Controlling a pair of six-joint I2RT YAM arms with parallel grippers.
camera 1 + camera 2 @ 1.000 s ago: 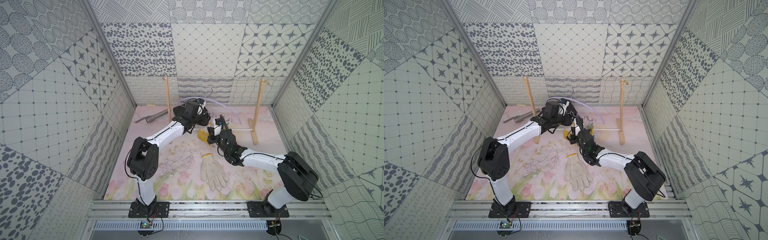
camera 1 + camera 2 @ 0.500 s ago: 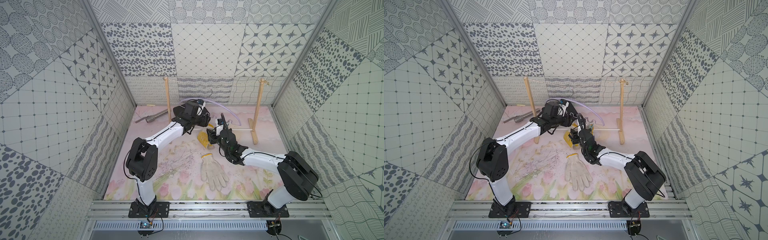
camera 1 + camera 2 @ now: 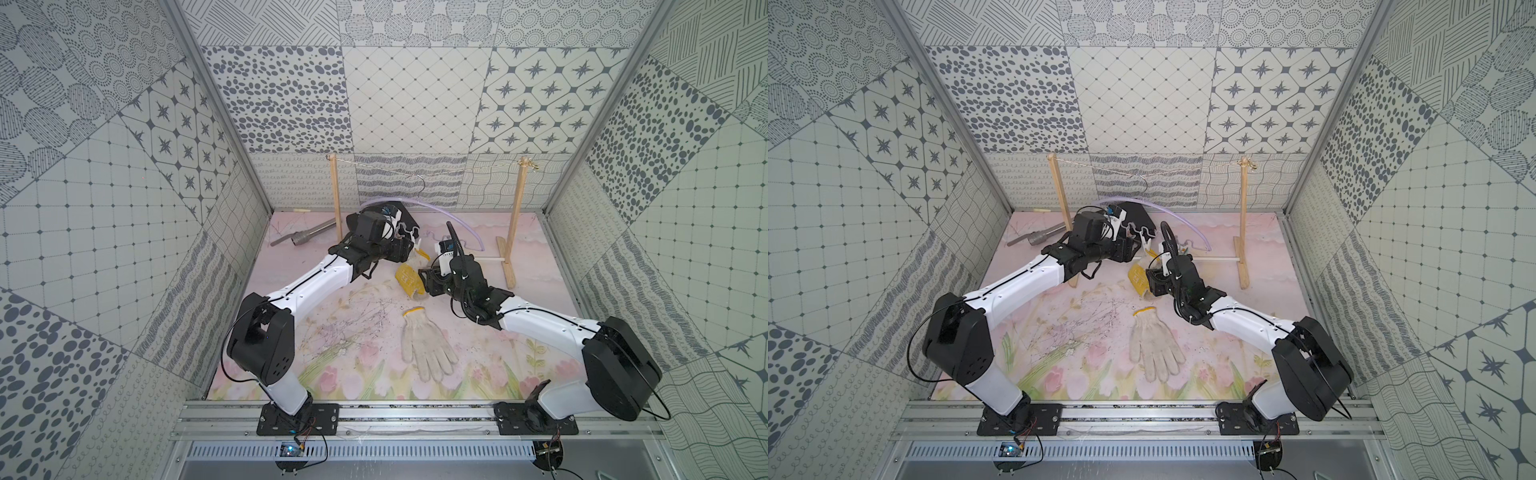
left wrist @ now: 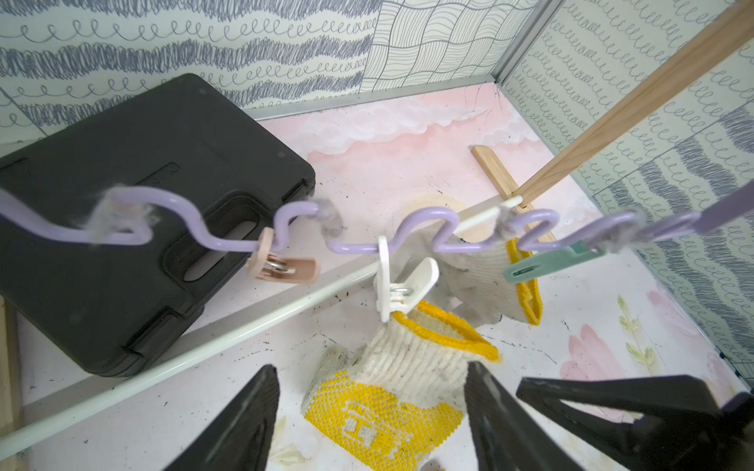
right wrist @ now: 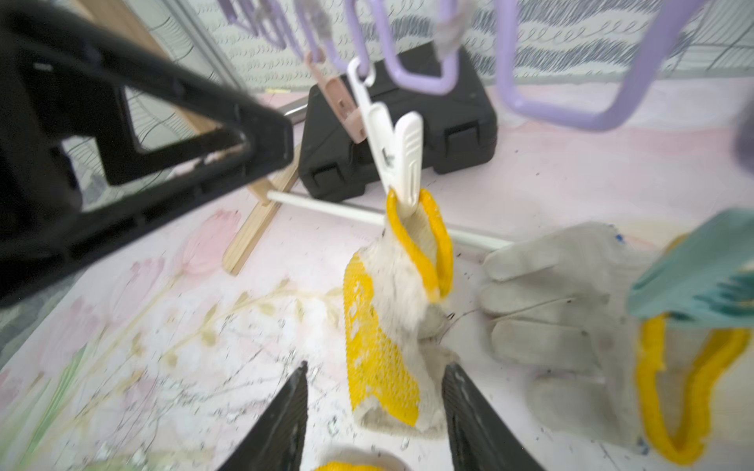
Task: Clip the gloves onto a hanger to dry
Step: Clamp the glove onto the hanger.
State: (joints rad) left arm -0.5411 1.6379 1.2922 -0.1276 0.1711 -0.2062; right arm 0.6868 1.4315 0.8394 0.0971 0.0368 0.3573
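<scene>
Two are hanging clipped on the hanger (image 4: pixel 424 222), plain glove (image 4: pixel 485 265) and yellow-dotted glove (image 4: pixel 391 412), the latter between left gripper (image 4: pixel 371 367) and right gripper (image 5: pixel 375 365), both with jaws parted, third glove (image 3: pixel 428 349) lying at its six o'clock

Lab robot booth: patterned panels (image 3: pixel 411 99), aluminium mounting rail (image 3: pixel 415 420)

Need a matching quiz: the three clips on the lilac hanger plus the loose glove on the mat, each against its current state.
Things:
1. white plastic clip
2. teal plastic clip
3. pinkish-beige plastic clip
4. plain off-white knit glove nearest the arm bases

States:
A. lying flat on the floral mat
B. holding nothing
C. clamped on the yellow cuff of the yellow-dotted knit glove
D. on the yellow cuff of the other plain off-white glove

Pairs: 1-C, 2-D, 3-B, 4-A
</scene>
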